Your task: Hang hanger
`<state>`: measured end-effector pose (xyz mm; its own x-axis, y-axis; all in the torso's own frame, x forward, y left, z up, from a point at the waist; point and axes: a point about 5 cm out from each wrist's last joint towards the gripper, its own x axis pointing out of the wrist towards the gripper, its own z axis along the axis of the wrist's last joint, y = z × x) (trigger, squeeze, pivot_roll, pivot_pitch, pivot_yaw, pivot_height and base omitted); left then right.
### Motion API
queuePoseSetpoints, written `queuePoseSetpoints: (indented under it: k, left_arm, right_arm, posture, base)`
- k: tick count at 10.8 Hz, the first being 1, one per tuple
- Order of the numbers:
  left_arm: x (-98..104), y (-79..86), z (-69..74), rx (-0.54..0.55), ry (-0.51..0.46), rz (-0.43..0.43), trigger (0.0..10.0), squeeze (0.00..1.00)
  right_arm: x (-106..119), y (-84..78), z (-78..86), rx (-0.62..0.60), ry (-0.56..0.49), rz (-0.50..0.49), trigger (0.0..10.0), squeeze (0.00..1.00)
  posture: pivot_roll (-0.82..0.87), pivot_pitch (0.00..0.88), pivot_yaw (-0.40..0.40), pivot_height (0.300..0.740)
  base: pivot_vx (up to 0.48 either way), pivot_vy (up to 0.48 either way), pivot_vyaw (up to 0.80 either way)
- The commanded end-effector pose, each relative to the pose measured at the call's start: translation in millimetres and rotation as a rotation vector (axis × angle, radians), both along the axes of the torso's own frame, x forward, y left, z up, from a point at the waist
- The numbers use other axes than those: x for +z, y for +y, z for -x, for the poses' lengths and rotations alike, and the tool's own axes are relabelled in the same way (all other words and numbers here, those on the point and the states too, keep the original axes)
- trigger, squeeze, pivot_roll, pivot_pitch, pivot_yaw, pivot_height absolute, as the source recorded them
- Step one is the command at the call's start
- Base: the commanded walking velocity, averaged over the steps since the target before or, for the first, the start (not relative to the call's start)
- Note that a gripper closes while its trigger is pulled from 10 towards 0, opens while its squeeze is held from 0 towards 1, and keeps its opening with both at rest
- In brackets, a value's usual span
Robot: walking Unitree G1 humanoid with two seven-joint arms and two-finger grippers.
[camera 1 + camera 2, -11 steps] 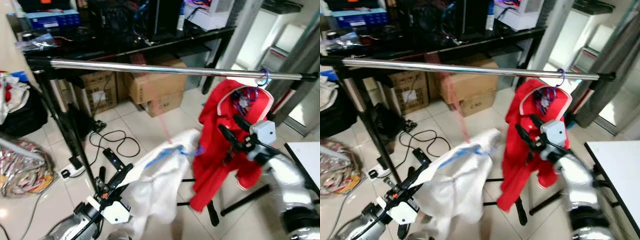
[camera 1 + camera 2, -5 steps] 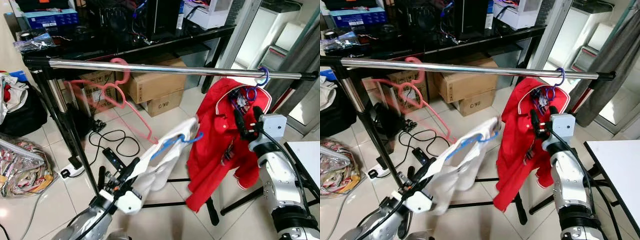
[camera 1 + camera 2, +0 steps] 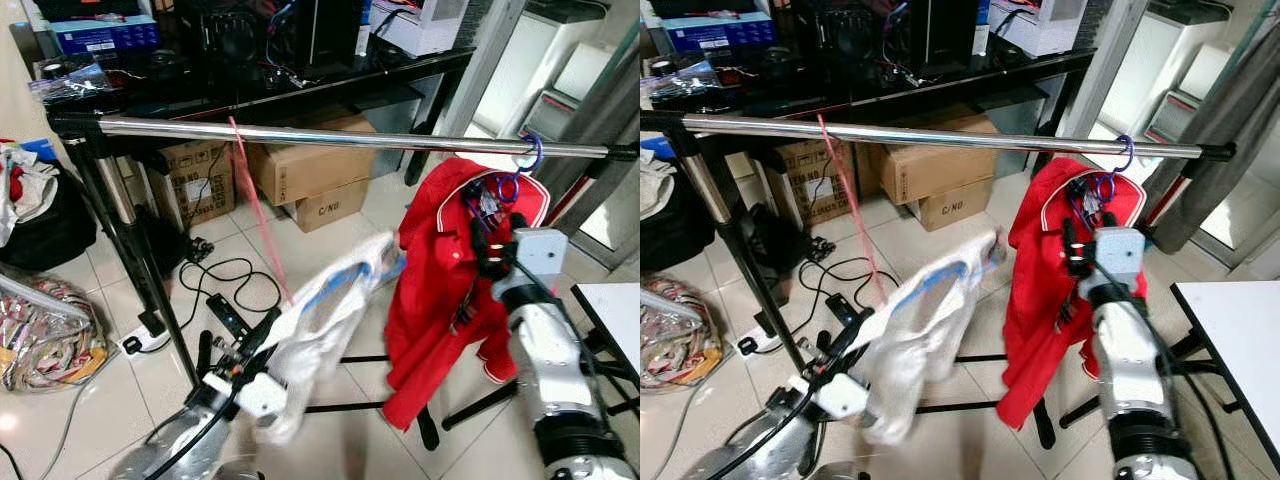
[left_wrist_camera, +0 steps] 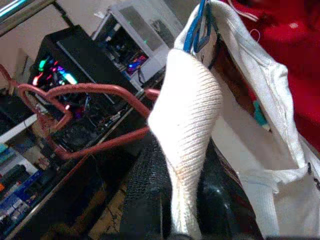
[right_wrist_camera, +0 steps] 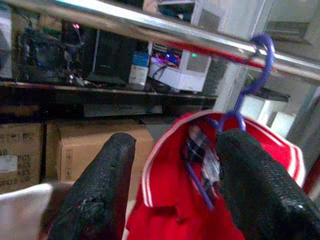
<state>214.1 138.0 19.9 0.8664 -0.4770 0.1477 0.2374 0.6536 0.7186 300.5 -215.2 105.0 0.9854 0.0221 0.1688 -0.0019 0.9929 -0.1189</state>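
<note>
A chrome rail [image 3: 350,138] spans the scene. At its right end a red jacket [image 3: 440,270] hangs on a purple hanger [image 3: 527,152]. A thin pink hanger [image 3: 255,215] dangles from the rail further left, seen edge-on. Below the rail my left gripper [image 4: 180,200] is shut on a white garment [image 3: 320,320] that carries a blue hanger [image 4: 197,27] at its neck. My right gripper [image 5: 172,185] is open just in front of the red jacket's collar [image 5: 200,200], below the purple hanger's hook [image 5: 257,75], with nothing between its fingers.
The rack's black legs [image 3: 150,290] stand on the tiled floor with cables and a power strip [image 3: 225,315]. Cardboard boxes [image 3: 300,175] sit under a black desk [image 3: 300,85] behind the rail. A white table corner [image 3: 615,310] is at the right.
The pink hanger has swung on the rail from broadside to edge-on. The white garment sways in my left gripper. My right gripper has turned up to face the red jacket's collar.
</note>
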Motion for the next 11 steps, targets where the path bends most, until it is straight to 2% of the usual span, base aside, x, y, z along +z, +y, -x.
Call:
queuePoseSetpoints:
  k: [1, 3, 6, 9, 10, 11]
  left_arm:
    - [5, -4.0, -5.2, 0.019, -0.025, 0.048, 10.0, 0.0]
    - [8, -9.0, -9.4, 0.034, -0.033, 0.081, 10.0, 0.0]
    - [11, -6.4, -12.5, 0.069, -0.035, 0.12, 10.0, 0.0]
    - [14, -10.3, -14.1, 0.078, -0.038, 0.163, 10.0, 0.0]
    - [17, -10.7, -15.0, 0.08, -0.045, 0.175, 10.0, 0.0]
    - [24, -8.9, -16.3, 0.104, -0.053, 0.229, 10.0, 0.0]
  right_arm:
    - [2, 0.8, 2.2, -0.003, -0.013, -0.004, 10.0, 0.0]
    - [3, 4.0, 3.3, -0.002, -0.019, -0.01, 10.0, 0.0]
    - [3, 3.8, 4.8, -0.014, -0.02, -0.023, 10.0, 0.0]
    - [-16, 22.8, 34.1, 0.072, 0.034, -0.021, 10.0, 0.0]
    - [-17, 24.9, 38.3, 0.074, 0.037, -0.024, 10.0, 0.0]
    - [-14, 26.6, 39.8, 0.069, 0.028, -0.025, 10.0, 0.0]
  posture:
    - [0.21, 0.007, -0.076, 0.74]
    - [0.21, 0.008, -0.072, 0.74]
    - [0.2, 0.007, -0.066, 0.74]
    - [0.2, 0.007, -0.063, 0.74]
    - [0.19, 0.007, -0.06, 0.74]
    - [0.18, 0.008, -0.054, 0.74]
  base:
    - [0.0, 0.0, 0.0]
    - [0.0, 0.0, 0.0]
    - [0.0, 0.0, -0.56]
    - [0.0, 0.0, -0.66]
    - [0.0, 0.0, -0.67]
    - [0.0, 0.0, -0.72]
